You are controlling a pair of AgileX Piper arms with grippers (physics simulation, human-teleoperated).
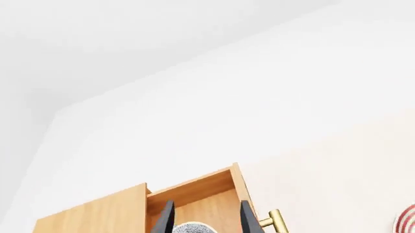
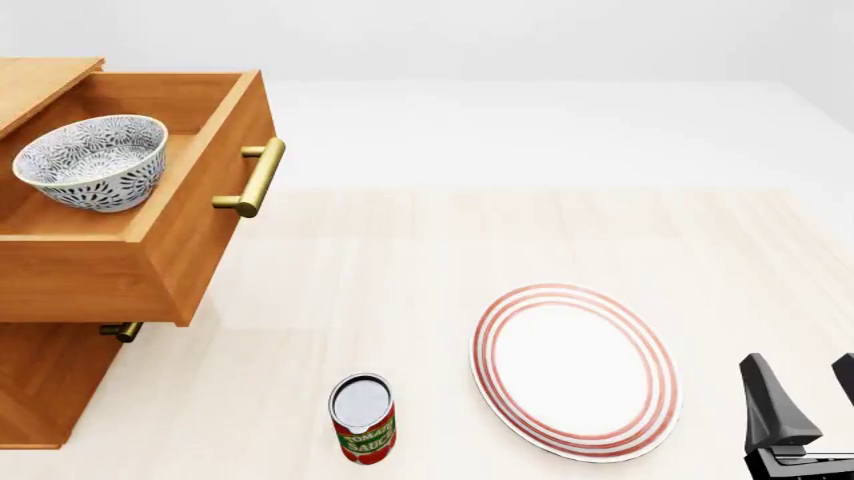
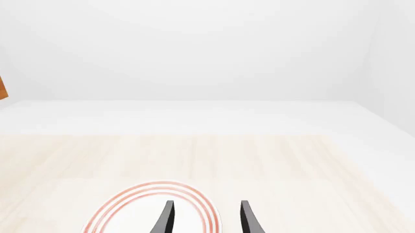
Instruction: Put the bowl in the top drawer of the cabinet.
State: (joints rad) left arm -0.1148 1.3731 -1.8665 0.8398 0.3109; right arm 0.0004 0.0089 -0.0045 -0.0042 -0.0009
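The bowl [image 2: 91, 160], white with a blue-grey speckle pattern, sits upright inside the top drawer [image 2: 200, 200] of the cabinet [image 2: 40, 380]; the drawer is pulled out. In the left wrist view the bowl's rim [image 1: 193, 227] shows between the spread fingers of my left gripper [image 1: 207, 221], which is open over the drawer [image 1: 194, 194]. The left arm does not show in the front view. My right gripper [image 2: 810, 395] is open near the table's front right corner, next to the plate, holding nothing.
A red-ringed white plate [image 2: 574, 370] lies on the table right of centre. A red tomato sauce can [image 2: 363, 418] stands near the front edge. The drawer's brass handle [image 2: 254, 178] juts toward the table's middle. The lower drawer's handle [image 2: 120, 330] shows beneath.
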